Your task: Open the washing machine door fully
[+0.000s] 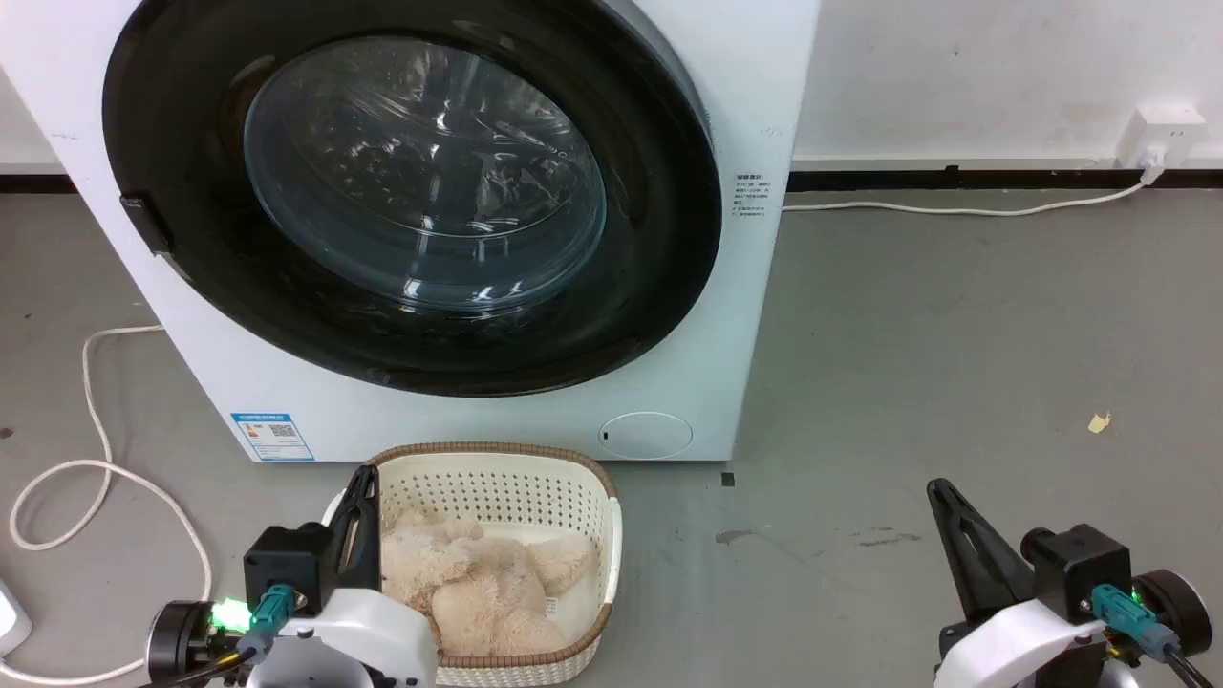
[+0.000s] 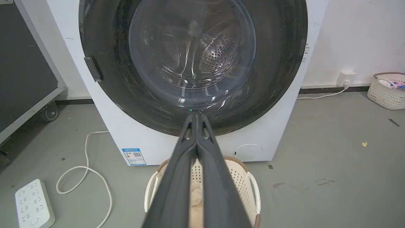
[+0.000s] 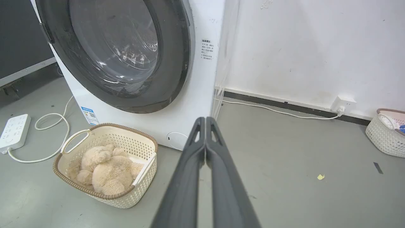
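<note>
Hovering clear of washing machine door (image 1: 420,182): L pincer (image 1: 366,475), R pincer (image 1: 938,489), clenched empty.

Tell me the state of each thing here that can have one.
washing machine door, closed.
left gripper, shut, holding nothing.
right gripper, shut, holding nothing.
filter cap, closed.
laundry basket, upright, holding a plush toy.
wall plug, plugged in.

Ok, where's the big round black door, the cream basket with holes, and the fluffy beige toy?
Round black-rimmed glass washing machine door (image 1: 425,172): head view, glass centre.
Cream perforated laundry basket (image 1: 497,492): head view, inner back wall.
Fluffy beige plush toy (image 1: 478,583): head view, its middle.
</note>
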Robot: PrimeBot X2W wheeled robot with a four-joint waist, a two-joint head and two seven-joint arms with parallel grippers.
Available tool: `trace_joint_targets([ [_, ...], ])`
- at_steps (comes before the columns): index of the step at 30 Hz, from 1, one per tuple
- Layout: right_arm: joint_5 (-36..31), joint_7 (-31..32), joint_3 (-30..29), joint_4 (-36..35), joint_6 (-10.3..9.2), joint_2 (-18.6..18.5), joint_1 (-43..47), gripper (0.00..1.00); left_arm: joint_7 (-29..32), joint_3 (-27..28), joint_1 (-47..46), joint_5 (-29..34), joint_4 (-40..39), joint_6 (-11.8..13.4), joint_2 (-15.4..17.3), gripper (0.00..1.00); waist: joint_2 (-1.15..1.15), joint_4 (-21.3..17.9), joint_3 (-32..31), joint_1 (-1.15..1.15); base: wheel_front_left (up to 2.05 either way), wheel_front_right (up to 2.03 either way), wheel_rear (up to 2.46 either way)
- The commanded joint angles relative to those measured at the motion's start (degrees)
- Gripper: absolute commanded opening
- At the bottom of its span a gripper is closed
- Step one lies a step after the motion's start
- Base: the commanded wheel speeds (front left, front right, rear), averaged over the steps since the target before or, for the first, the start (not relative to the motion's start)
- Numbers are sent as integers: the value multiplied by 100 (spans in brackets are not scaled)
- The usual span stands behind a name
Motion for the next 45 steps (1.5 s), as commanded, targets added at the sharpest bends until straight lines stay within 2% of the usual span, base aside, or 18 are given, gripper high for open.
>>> trace_joint_targets([
  [1, 25, 8, -2, 13, -9, 28, -68, 0, 3, 8, 83, 51, -23, 15, 7, 0, 0, 0, 0, 0, 0, 0, 0],
  [44, 25, 8, -2, 13, -9, 28, -68, 0, 3, 8, 83, 51, -23, 15, 7, 0, 0, 0, 0, 0, 0, 0, 0],
  [45, -1, 0, 1, -1, 1, 0, 2, 100, 0, -1, -1, -3, 1, -1, 0, 100, 0, 0, 0, 0, 0, 0, 0],
])
